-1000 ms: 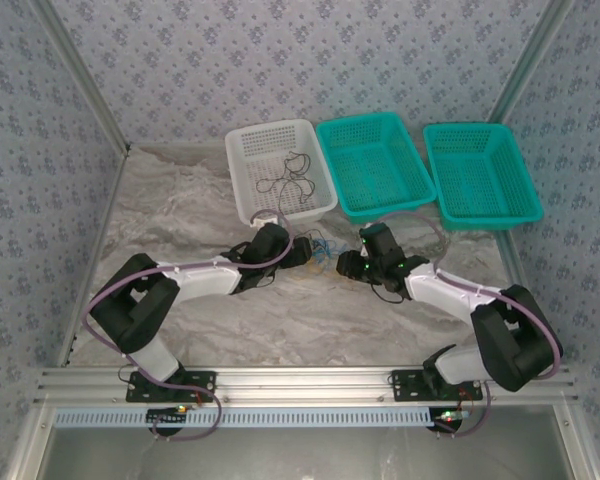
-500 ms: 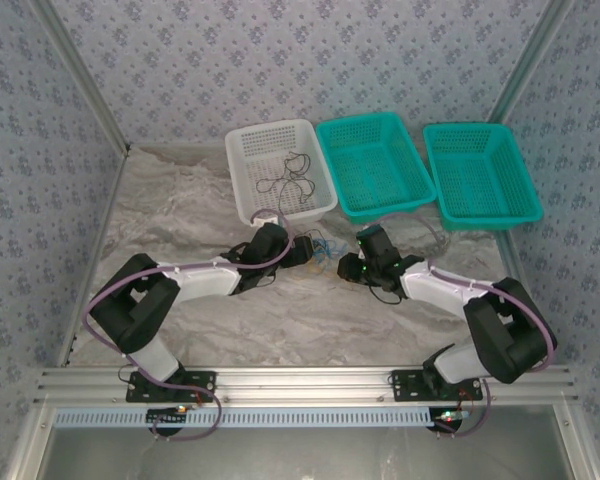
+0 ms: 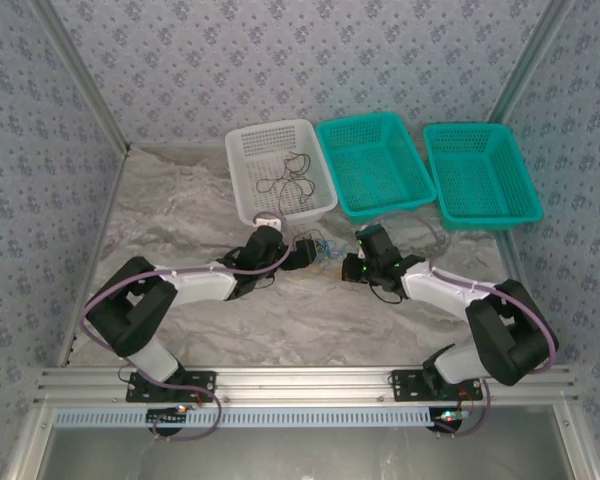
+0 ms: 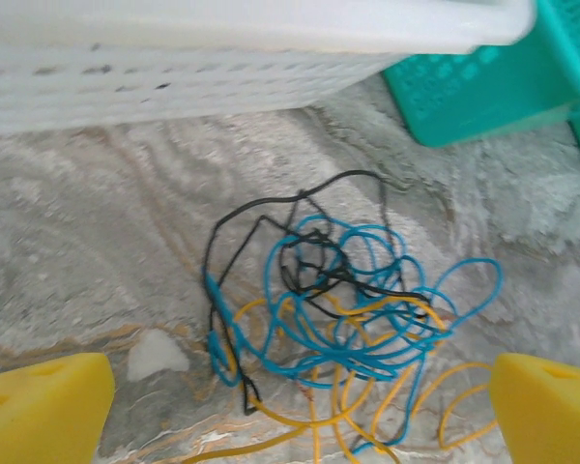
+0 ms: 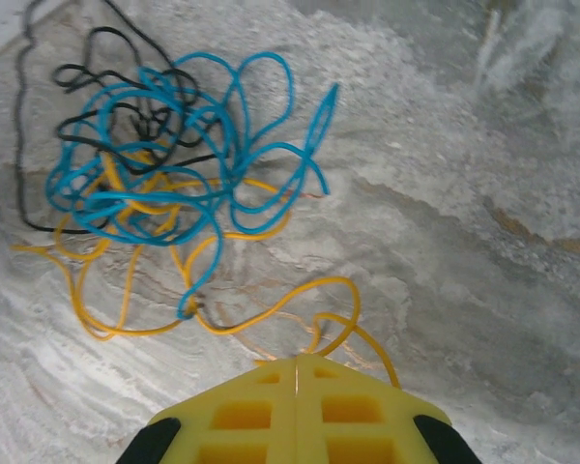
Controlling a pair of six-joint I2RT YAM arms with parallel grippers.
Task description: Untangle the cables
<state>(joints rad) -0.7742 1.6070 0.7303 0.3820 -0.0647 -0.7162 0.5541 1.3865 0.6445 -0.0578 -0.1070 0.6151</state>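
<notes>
The cables lie as one small tangle on the grey table top between my two grippers. In the left wrist view, blue cable loops through black cable and yellow cable. My left gripper hovers wide open just short of the tangle, its yellow fingers at either side with nothing between them. My right gripper is shut, and a loop of the yellow cable runs into its closed tips. Blue cable and black cable lie beyond it.
A white basket with a thin black wire in it stands just behind the tangle. Two teal baskets stand to its right. The grey table top is marbled. Patterned walls close in the sides.
My right gripper has closed its fingers. My left gripper has crept a little closer to the tangle, still wide open.
</notes>
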